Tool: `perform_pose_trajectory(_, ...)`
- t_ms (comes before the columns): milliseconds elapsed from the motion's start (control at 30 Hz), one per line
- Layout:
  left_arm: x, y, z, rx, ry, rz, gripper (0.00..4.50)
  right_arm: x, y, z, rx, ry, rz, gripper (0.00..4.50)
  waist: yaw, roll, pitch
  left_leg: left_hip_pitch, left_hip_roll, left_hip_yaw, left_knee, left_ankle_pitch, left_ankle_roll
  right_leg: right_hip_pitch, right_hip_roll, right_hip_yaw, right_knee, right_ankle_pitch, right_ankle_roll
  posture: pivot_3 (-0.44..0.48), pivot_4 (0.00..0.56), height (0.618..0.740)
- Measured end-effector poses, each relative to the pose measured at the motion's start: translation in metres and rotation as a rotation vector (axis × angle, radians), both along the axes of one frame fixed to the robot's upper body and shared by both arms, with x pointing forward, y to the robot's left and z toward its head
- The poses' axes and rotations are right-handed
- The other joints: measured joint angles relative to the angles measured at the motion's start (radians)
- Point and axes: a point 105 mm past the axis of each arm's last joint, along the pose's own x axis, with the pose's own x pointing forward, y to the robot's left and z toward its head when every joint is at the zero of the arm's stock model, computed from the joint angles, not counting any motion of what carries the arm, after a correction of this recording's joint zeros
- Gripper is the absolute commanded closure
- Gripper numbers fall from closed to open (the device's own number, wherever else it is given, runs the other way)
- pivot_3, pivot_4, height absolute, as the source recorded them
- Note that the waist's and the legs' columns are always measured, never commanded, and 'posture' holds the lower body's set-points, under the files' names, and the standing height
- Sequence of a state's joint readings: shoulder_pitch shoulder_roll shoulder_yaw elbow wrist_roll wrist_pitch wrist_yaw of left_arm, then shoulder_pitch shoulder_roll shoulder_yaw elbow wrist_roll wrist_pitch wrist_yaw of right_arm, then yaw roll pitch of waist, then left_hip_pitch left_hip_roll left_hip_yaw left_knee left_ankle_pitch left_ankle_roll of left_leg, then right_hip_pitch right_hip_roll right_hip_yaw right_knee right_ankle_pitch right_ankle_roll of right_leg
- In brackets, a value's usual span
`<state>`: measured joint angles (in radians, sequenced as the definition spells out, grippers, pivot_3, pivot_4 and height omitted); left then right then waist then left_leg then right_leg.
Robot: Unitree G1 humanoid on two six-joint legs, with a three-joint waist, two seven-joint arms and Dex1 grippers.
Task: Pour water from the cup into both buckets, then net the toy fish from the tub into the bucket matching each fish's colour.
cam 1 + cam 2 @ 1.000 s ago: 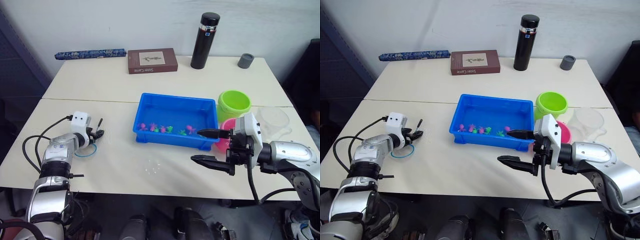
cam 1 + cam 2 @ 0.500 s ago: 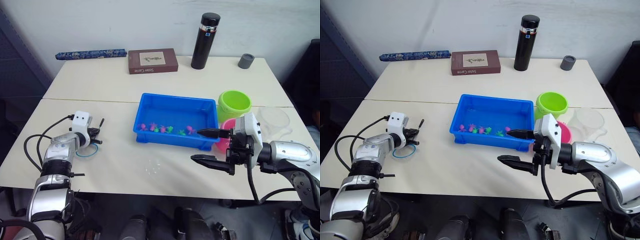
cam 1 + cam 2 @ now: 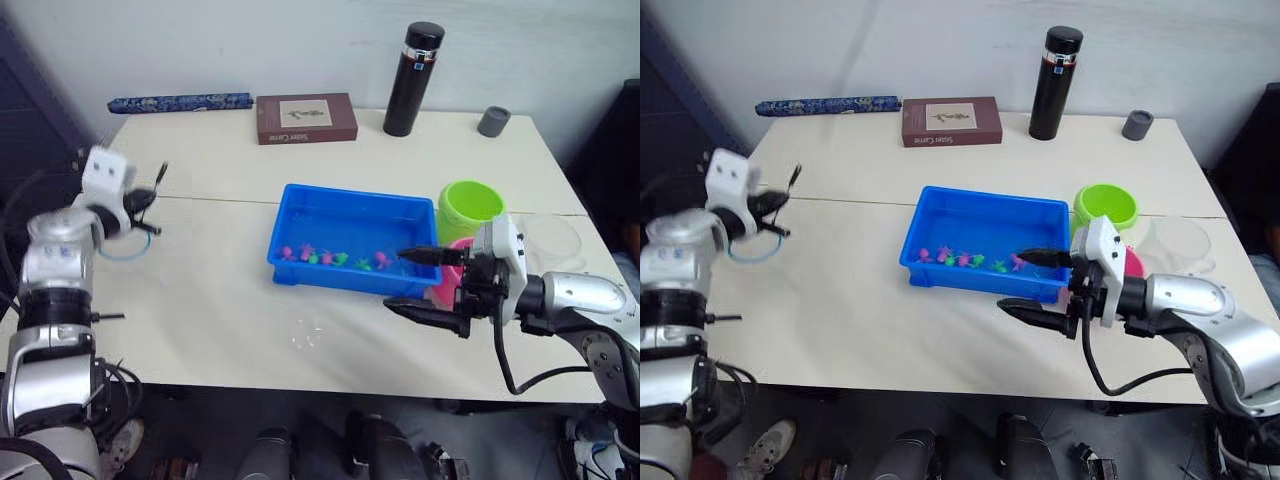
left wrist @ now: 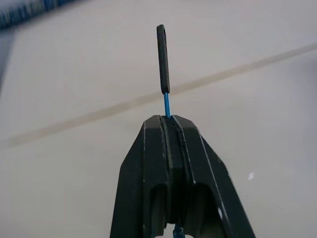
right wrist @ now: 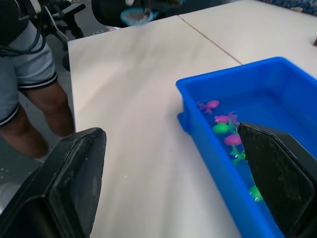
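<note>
A: Nearest to us, right gripper (image 3: 418, 285) high over the white table (image 3: 230, 330), fingers spread wide, holding nothing. One fingertip reaches over the near right corner of the tub (image 3: 355, 215), the other sits just in front of its near wall.

B: Agreed. Tub is mid-table, and we see the toy fish (image 3: 330, 258), pink and green, in a row along its near side.

A: Left gripper (image 3: 778, 205) is raised at the table's left edge, fingers clamped together on the net (image 3: 752, 243). In the left wrist view we see the black handle end poking out past the closed fingers (image 4: 171, 148), with a thin blue bit between. The light-blue hoop hangs under that gripper in the head views.

B: Buckets: pink bucket (image 3: 1131, 263) right of the tub, mostly hidden behind the right wrist; green bucket (image 3: 468, 206) just behind it, touching or nearly, we can't tell which.

A: The cup (image 3: 548, 238) is clear, right of the pink bucket near the table's right edge. Water level, we can't tell.

B: Far end: brown book (image 3: 305, 118), black flask (image 3: 413, 80), small grey cup (image 3: 492, 121), patterned blue roll (image 3: 180, 102)
</note>
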<state>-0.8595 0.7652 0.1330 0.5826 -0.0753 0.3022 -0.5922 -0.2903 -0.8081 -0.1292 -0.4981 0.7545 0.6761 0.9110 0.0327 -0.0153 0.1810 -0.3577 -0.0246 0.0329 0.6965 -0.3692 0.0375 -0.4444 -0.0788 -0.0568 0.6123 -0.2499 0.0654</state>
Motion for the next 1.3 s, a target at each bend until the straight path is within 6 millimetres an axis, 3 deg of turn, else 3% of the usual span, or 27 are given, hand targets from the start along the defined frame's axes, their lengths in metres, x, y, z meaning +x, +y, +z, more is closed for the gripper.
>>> perform_pose_trajectory(100, -0.006, -0.059, 0.023, 0.091, -0.047, -0.279, 4.48, 0.006, -0.002, 0.002, -0.006, -0.006, -0.024, 0.0, -0.004, 0.0, 0.0, -0.001, 0.0, 0.001, 0.0, -0.001, 0.001, 0.0, 0.0, 0.0, -0.001, 0.0, 0.0, 0.0, 0.15, 0.74)
perform_pose_trajectory(233, -0.02, -0.118, 0.008, 0.182, 0.025, -0.573, 4.48, 0.015, -0.006, 0.001, -0.041, -0.014, -0.078, 0.0, -0.014, 0.0, 0.0, -0.001, 0.0, 0.002, 0.0, -0.001, 0.001, -0.001, 0.002, 0.0, -0.002, 0.0, 0.0, 0.0, 0.15, 0.74)
perform_pose_trajectory(533, -0.061, -0.194, -0.02, 0.199, 0.184, -1.045, 4.48, 0.022, -0.002, -0.002, -0.08, 0.061, -0.114, 0.0, -0.011, 0.001, 0.0, -0.001, 0.002, 0.003, 0.002, -0.001, 0.001, -0.001, 0.003, 0.0, 0.0, 0.0, 0.0, 0.0, 0.15, 0.74)
perform_pose_trajectory(867, -0.09, -0.235, -0.042, 0.266, 0.243, -1.378, 4.48, 0.013, 0.009, -0.008, -0.117, 0.113, -0.068, 0.0, -0.006, 0.001, 0.0, -0.002, 0.002, 0.002, 0.003, -0.001, 0.002, -0.001, 0.003, 0.0, -0.001, 0.0, 0.0, 0.0, 0.15, 0.74)
perform_pose_trajectory(1300, -0.088, -0.255, -0.035, 0.276, 0.212, -1.453, 4.48, 0.01, 0.019, -0.015, -0.12, 0.138, -0.038, 0.0, -0.008, 0.001, 0.0, -0.002, 0.002, 0.002, 0.003, -0.001, 0.003, -0.001, 0.003, 0.0, -0.001, 0.0, 0.0, 0.0, 0.15, 0.74)
